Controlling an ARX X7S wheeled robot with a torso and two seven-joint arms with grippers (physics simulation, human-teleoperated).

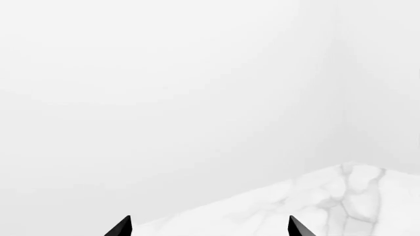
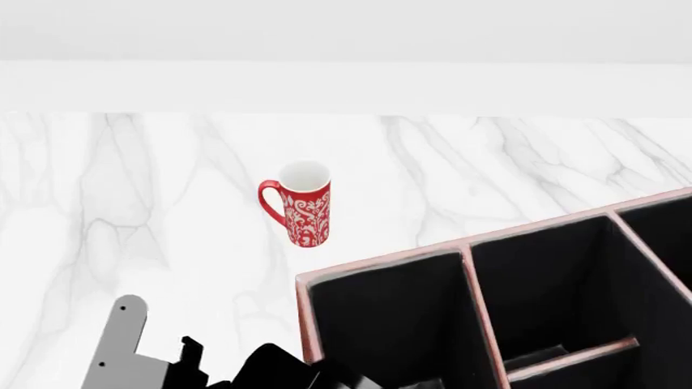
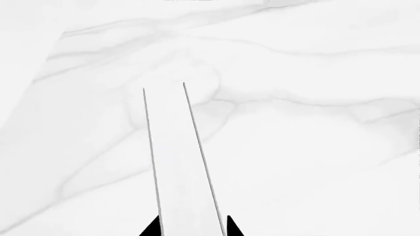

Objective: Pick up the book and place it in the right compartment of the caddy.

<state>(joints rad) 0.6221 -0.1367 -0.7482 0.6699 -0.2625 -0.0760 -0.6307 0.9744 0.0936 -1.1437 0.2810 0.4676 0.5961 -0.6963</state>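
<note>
Right pincer (image 3: 190, 227) clamps the book (image 3: 177, 162), white page edges outward, above the marble tabletop (image 3: 315, 147). Left pincer (image 1: 210, 227) spread, empty. Carry step; next I must reach the caddy (image 2: 467, 251)'s right compartment.

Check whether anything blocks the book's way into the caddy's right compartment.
Nothing visible does. The right gripper holds the book over the table; the caddy shows open compartments, and the mug stands apart, beyond its left corner. The head view misses the book, so the full path is unconfirmed.

Red-and-white patterned mug (image 2: 306, 203); reddish-brown, black-lined caddy (image 2: 381, 262).
</note>
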